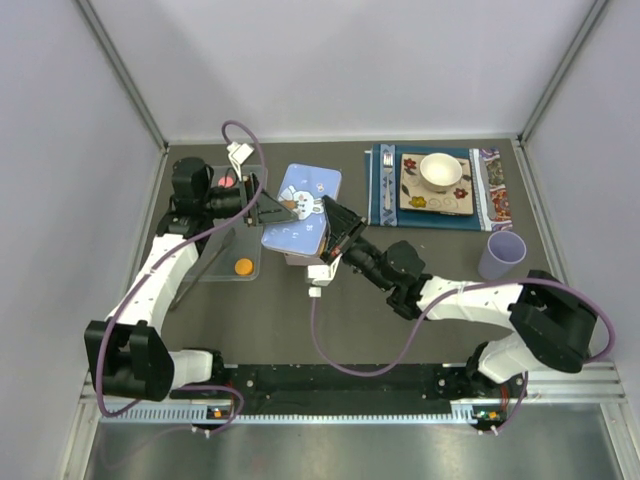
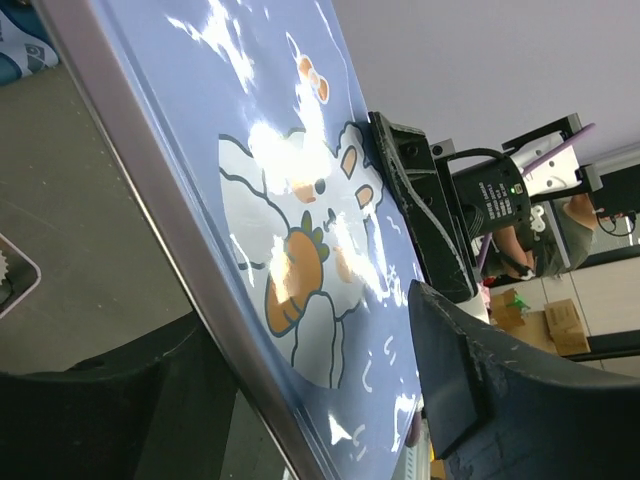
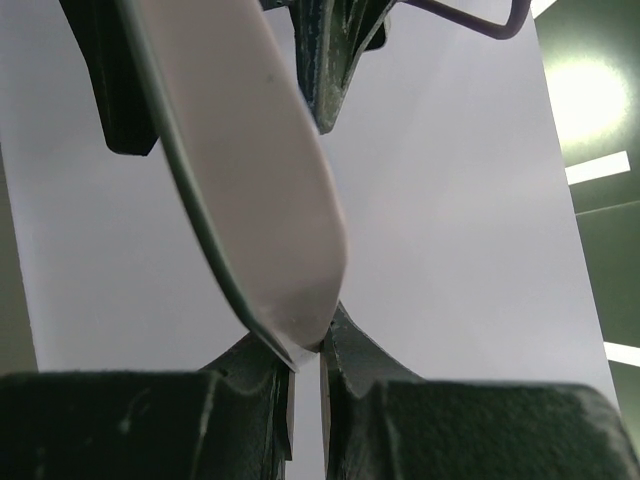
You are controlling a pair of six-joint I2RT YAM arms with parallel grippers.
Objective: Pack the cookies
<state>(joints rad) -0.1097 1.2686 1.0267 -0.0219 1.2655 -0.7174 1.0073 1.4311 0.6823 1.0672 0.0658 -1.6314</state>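
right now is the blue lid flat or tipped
Tipped: the lid slants between left hand and right hand, the right gripping an edge and the left still closing on it.

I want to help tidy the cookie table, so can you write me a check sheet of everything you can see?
Surface: dark table, no spills seen.
Job's things: orange cookie in a clear tray; pink-red cookie partly hidden by the left arm; blue lid with a rabbit picture, held tilted.
Clutter: white bowl on a flowered plate on a placemat; purple cup.
Grippers: left gripper is still closing on the blue lid; right gripper has jaws shut on an edge of it.
Cables: a purple cable loops from each arm.
Surroundings: pale walls with metal frame posts.
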